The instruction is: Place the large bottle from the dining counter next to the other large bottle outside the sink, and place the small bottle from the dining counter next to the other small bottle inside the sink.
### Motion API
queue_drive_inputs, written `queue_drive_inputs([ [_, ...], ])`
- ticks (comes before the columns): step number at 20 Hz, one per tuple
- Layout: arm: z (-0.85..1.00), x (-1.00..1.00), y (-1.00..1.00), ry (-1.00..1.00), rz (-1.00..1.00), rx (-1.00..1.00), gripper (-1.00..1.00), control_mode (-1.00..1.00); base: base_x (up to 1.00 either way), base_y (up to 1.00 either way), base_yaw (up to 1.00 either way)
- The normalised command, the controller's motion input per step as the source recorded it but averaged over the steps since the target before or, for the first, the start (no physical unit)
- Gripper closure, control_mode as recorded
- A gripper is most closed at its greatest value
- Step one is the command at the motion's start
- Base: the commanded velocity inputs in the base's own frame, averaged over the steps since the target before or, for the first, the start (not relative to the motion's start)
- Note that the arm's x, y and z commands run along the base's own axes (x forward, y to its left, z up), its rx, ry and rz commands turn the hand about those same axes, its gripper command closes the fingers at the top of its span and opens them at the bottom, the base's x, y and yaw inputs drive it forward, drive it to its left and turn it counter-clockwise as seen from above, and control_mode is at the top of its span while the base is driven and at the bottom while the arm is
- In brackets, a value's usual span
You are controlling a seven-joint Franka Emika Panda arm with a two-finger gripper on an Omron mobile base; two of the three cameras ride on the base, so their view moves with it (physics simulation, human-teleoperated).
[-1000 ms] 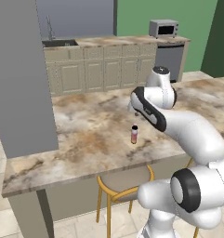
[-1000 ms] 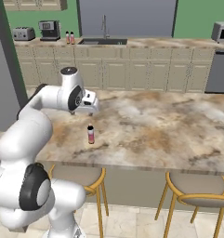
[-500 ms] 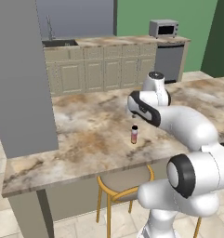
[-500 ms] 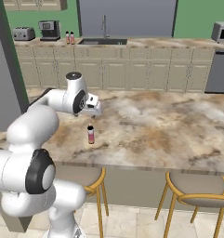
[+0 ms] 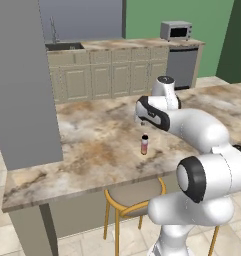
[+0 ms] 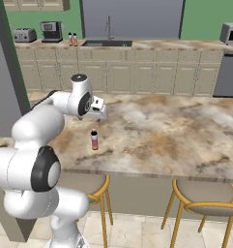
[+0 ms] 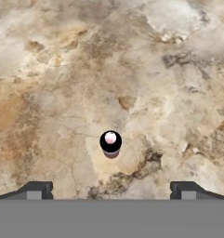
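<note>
The small bottle (image 5: 144, 145) stands upright on the dining counter (image 5: 97, 145), red-orange with a pale cap. It also shows in the right base view (image 6: 94, 140). From above, the hand view shows its pale cap and dark neck (image 7: 110, 143). My gripper (image 7: 111, 193) hangs above the small bottle, open, fingertips (image 7: 35, 190) wide apart and nothing between them. The hand (image 5: 143, 118) sits just behind and above the bottle (image 6: 101, 116). Two slim bottles (image 6: 72, 38) stand side by side on the back counter left of the sink (image 6: 107, 43); they are too small to tell apart.
A faucet (image 6: 108, 25) rises behind the sink. A toaster (image 6: 24, 35) and coffee machine (image 6: 52, 31) stand at the back left, a microwave (image 5: 175, 30) at the back right. Yellow-framed stools (image 6: 201, 203) sit under the dining counter's front edge. A grey wall (image 5: 22, 85) stands left.
The arm has swung forward and the hand has dropped slightly toward the small bottle. The bottle has not moved and the jaws stay open.
</note>
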Motion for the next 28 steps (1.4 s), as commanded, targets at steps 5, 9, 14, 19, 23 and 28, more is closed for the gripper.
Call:
queue_drive_inputs([
  [5, -0.25, 0.1, 0.0, 0.0, 0.0, 0.0, -1.0, -1.0, 0.0, 0.0, 0.0],
  [9, -0.36, 0.15, 0.0, 0.0, 0.0, 0.0, -1.0, -1.0, 0.0, 0.0, 0.0],
  [14, -0.26, 0.07, 0.0, 0.0, 0.0, 0.0, -1.0, -1.0, 0.0, 0.0, 0.0],
  [19, -0.1, 0.0, 0.0, 0.05, 0.0, 0.0, -1.0, -1.0, 0.0, 0.0, 0.0],
  [23, -0.2, 0.04, 0.01, 0.04, 0.0, 0.0, -1.0, -1.0, 0.0, 0.0, 0.0],
  [28, -0.04, 0.19, 0.0, 0.03, 0.0, 0.0, -1.0, -1.0, 0.0, 0.0, 0.0],
])
